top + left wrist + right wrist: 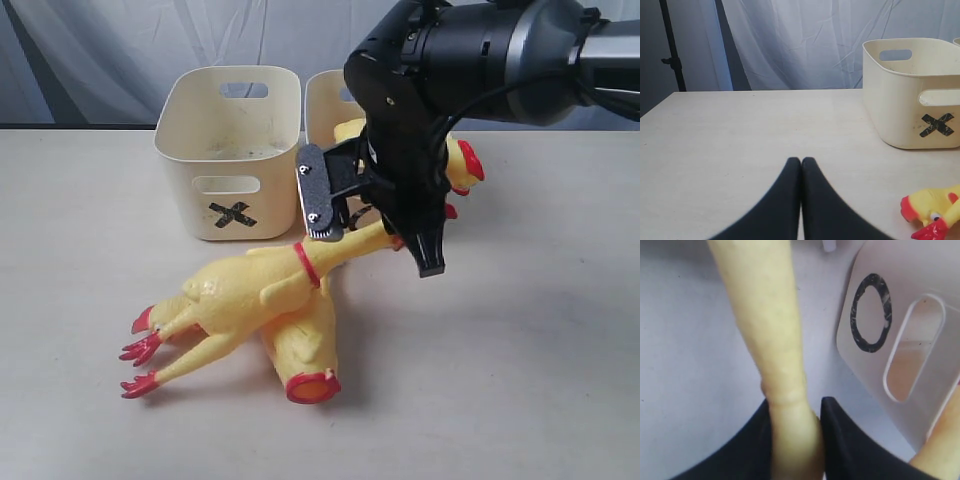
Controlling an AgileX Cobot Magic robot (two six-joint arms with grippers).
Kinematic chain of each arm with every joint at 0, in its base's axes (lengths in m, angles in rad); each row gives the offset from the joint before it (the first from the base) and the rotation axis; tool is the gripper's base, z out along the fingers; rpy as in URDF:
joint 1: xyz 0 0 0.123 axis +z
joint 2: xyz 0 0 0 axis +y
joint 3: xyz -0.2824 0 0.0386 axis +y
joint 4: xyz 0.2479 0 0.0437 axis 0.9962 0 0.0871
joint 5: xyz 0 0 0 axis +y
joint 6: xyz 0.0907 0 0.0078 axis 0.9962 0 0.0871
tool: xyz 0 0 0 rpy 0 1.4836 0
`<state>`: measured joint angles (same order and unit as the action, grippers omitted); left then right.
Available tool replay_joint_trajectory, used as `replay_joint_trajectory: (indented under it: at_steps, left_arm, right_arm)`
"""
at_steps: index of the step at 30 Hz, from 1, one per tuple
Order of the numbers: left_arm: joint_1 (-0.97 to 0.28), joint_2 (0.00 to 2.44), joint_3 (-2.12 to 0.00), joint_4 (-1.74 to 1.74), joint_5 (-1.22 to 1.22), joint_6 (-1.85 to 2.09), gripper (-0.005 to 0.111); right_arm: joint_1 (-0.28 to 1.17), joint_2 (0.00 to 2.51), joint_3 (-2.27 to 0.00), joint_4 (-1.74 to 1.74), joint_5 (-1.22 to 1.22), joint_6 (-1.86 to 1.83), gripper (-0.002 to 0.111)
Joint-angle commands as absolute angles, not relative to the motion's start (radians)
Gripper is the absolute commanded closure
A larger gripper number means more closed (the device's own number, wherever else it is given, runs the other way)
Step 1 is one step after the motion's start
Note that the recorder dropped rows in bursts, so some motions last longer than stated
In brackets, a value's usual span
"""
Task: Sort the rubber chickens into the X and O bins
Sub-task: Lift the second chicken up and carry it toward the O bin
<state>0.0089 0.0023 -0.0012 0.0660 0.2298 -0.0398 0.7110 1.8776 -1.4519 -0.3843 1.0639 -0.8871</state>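
From the outside, the right fingers (403,214) hold the long neck of a whole chicken (240,295). It lies on the tabletop (520,380) just in front of the X bin (230,150). A headless chicken (305,350) lies under it. The O bin (325,100) stands beside the X bin. In the left wrist view, the left fingers (790,195) are pressed shut, holding nothing. In the right wrist view, both fingers squeeze the neck, near the O bin.

You have open table (70,250) on the left and the near right. The chickens (245,295) lie across the near middle; behind them the X bin (185,160) and O bin (322,100) stand side by side.
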Motion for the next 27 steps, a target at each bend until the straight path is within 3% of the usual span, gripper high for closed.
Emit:
replay_joint_trajectory:
  at_steps: [1,2,27]
  left_arm:
    - [0.008,0.000,0.000,0.069,0.224,-0.043,0.107]
    - [0.008,0.000,0.000,0.069,0.224,-0.043,0.107]
    - [0.008,0.000,0.000,0.069,0.224,-0.043,0.107]
  right_arm:
    - [0.720,1.847,-1.448,-0.400,1.086,-0.884,0.102]
    - [0.722,1.839,-1.448,-0.400,1.086,-0.884,0.109]
    - [0.752,1.577,-1.450,-0.188,1.147,-0.777,0.109]
